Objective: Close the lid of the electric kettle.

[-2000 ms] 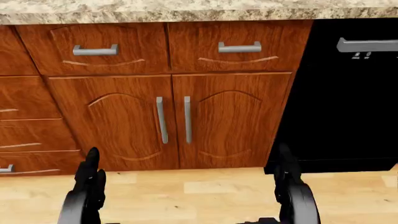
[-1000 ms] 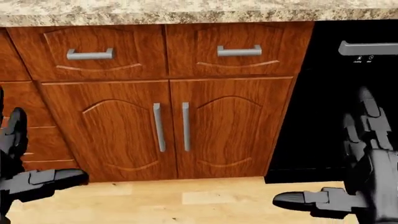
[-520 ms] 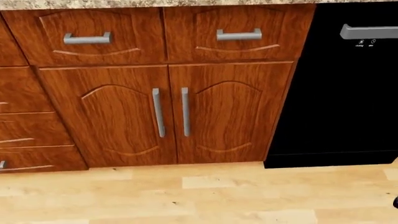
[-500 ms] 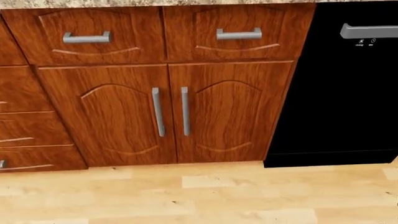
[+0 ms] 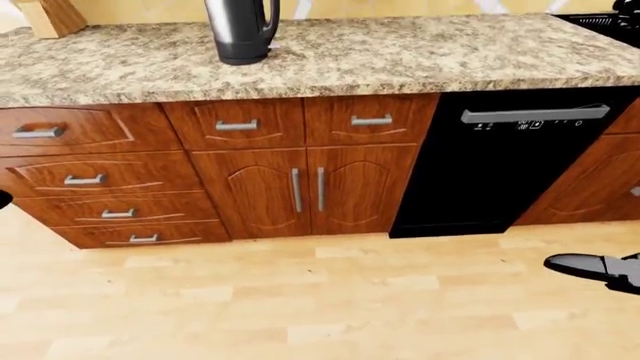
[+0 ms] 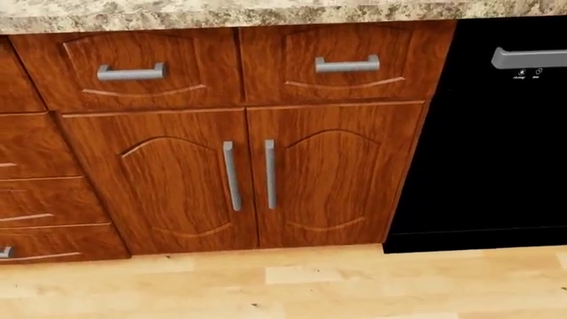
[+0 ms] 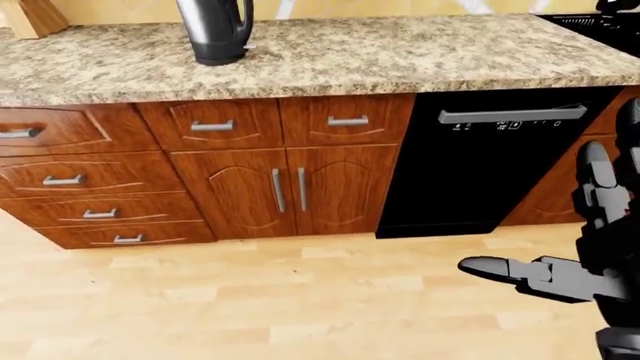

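Observation:
The electric kettle, steel with a black base and handle, stands on the speckled stone counter at the top left of both eye views. Its top and lid are cut off by the picture edge. My right hand hangs low at the right of the right-eye view, fingers spread open and thumb pointing left, holding nothing, far below and right of the kettle. A dark sliver at the left edge of the left-eye view may be my left hand. The head view shows cabinet fronts, the counter edge, part of the dishwasher and the floor.
Under the counter are wooden cabinet doors, drawers to the left and a black dishwasher to the right. A wooden block sits at the counter's top left, a black stove at top right. Light wood floor lies below.
Both hands, spread at the head view's lower corners a second ago, have left that view. The head camera has tilted up slightly, bringing the counter edge back at the top.

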Tool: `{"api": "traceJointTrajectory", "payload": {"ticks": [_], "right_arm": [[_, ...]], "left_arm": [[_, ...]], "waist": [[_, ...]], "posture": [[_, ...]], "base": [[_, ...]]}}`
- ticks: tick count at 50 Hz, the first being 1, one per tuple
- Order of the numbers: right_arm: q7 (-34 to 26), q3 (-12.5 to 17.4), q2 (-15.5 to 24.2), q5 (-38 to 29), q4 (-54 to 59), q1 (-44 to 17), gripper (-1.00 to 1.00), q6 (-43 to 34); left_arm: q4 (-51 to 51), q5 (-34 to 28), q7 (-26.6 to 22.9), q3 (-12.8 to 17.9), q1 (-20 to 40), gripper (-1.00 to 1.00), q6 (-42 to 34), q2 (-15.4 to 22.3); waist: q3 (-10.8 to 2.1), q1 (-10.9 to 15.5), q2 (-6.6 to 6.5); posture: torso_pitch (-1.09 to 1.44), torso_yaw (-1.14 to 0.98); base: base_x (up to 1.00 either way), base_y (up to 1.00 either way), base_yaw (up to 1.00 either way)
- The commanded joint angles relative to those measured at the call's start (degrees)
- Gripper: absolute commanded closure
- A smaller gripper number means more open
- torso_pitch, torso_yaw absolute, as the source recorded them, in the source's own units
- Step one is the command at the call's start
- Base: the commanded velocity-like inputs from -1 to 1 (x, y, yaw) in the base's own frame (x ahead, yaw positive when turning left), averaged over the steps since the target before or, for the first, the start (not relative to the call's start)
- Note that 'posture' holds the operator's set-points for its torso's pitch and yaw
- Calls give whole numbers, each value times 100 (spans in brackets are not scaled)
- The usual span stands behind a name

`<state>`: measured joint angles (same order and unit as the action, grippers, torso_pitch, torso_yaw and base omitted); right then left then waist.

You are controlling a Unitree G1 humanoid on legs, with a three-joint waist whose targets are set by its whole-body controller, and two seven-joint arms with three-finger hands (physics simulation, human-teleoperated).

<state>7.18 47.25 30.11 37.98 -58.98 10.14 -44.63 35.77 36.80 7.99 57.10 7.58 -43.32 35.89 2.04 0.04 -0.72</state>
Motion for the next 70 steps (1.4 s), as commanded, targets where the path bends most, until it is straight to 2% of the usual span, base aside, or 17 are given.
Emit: {"api": "traceJointTrajectory", "payload": {"ticks": [1,6,12,17,18,20,28,32,33,41,45,53,61,64,66,67,70], "right_arm": [[-14,92,98,-46,-102,-41,-100,160],[-63,69,53,-118,-102,-83,-100,125],[-113,35,15,-185,-102,-101,-100,115],[-142,10,1,-246,-102,-86,-100,130],[-156,12,-4,-263,-102,-89,-100,126],[-168,9,-22,-280,-102,-95,-100,125],[-168,-7,-15,-306,-102,-116,-100,100],[-167,-12,-12,-306,-102,-127,-100,88],[-178,-25,-29,-331,-102,-125,-100,95],[-238,-74,-46,-459,-101,-143,-100,76],[-181,-85,0,-425,-102,-110,-100,96],[-189,-65,-33,-412,-101,-87,-100,126],[-251,-146,-73,-560,-102,-129,-100,94],[-291,-148,-102,-605,-102,-131,-100,99],[-331,-151,-128,-649,-101,-151,-100,81],[-337,-136,-127,-647,-101,-156,-100,70],[-342,-145,-137,-660,-101,-149,-100,83]], "left_arm": [[81,-48,-32,26,53,-100,155,89],[106,-48,-26,19,73,-100,117,94],[92,-85,-44,0,77,-100,136,71],[105,-74,-51,16,80,-100,114,77],[105,-86,-58,3,72,-100,126,67],[102,-105,-63,-14,72,-100,140,56],[105,-137,-78,-25,66,-100,147,30],[103,-140,-79,-27,79,-100,139,34],[102,-153,-82,-41,75,-100,150,24],[112,-158,-88,-37,84,-100,132,26],[107,-163,-91,-41,89,-100,134,24],[92,-224,-126,-69,57,-100,196,-23],[106,-217,-123,-67,74,-100,176,-16],[108,-225,-121,-79,79,-100,177,-19],[94,-252,-129,-108,79,-100,200,-31],[100,-243,-127,-100,85,-100,190,-26],[96,-241,-129,-90,89,-100,184,-21]], "waist": [[-46,-6,-27],[6,1,138],[9,-59,85],[18,-75,-358],[15,-31,-189],[48,7,-275],[37,26,34],[-27,36,408],[27,15,251],[55,-17,107],[-30,-36,-386],[59,-20,318],[19,-52,207],[48,-70,-73],[-89,-37,-554],[-20,-11,-268],[-8,29,-228]], "posture": [[0,0],[0,0],[0,0],[0,0],[0,0],[0,0],[0,0],[0,0],[0,0],[0,0],[0,0],[0,0],[0,0],[0,0],[0,0],[0,0],[0,0]], "base": [[0,12,0],[0,11,0],[0,11,0],[0,11,0],[0,11,0],[0,11,0],[0,11,0],[0,11,0],[0,12,0],[0,11,0],[0,16,0],[0,35,0],[0,35,0],[0,35,0],[0,35,0],[0,35,0],[0,35,0]]}}
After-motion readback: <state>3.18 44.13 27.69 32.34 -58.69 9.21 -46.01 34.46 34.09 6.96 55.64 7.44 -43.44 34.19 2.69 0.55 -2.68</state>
